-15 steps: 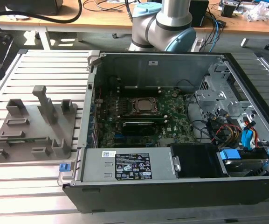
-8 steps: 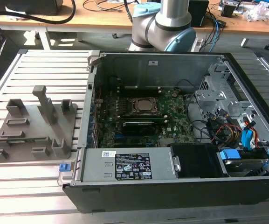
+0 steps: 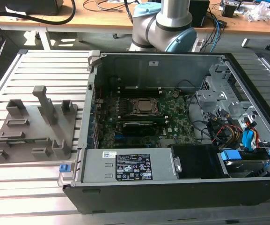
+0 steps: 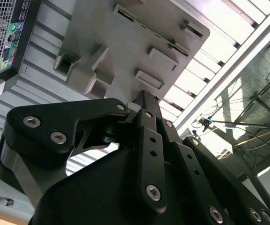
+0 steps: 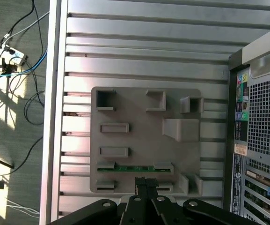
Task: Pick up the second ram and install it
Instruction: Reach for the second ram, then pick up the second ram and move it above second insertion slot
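The second ram (image 5: 135,168) is a thin green stick lying in a slot of the grey holder tray (image 5: 139,117), near one edge. In the first wrist view my gripper (image 5: 146,180) hangs above the tray, just beside the ram, fingertips together with nothing between them. The second wrist view shows the black gripper (image 4: 143,96) over the same tray (image 4: 125,37). In the exterior view the tray (image 3: 32,126) lies on the slatted table at the exterior view's left, with the ram (image 3: 25,140) as a faint green line in it.
An open computer case (image 3: 172,183) stands at the exterior view's right of the tray, with the green motherboard (image 3: 139,126) and CPU socket (image 3: 144,107) inside. Upright posts (image 3: 43,101) rise from the tray. The arm's base (image 3: 165,23) stands behind the case. Cables lie on the floor (image 5: 13,61).
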Motion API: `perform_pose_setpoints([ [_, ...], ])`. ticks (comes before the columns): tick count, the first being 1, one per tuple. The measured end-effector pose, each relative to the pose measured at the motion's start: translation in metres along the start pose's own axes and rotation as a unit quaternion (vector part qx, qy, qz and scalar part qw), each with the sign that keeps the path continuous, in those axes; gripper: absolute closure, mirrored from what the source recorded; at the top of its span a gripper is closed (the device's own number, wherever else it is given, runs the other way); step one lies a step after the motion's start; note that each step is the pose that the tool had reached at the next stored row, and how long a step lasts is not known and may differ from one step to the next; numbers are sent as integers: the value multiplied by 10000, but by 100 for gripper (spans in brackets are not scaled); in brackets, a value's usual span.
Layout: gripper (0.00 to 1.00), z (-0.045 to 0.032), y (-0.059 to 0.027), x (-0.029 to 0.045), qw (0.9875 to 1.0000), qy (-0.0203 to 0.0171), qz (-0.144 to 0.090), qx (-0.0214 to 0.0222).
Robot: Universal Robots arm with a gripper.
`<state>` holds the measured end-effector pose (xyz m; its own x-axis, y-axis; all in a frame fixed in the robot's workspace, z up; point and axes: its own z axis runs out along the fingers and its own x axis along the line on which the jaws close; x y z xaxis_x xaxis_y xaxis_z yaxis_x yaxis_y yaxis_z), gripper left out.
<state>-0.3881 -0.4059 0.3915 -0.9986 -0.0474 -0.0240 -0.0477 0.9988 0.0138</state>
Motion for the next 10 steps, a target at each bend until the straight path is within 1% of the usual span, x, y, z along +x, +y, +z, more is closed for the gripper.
perform_pose_setpoints([
  [10, 89, 2, 0, 0, 10000, -1, -9, 0],
])
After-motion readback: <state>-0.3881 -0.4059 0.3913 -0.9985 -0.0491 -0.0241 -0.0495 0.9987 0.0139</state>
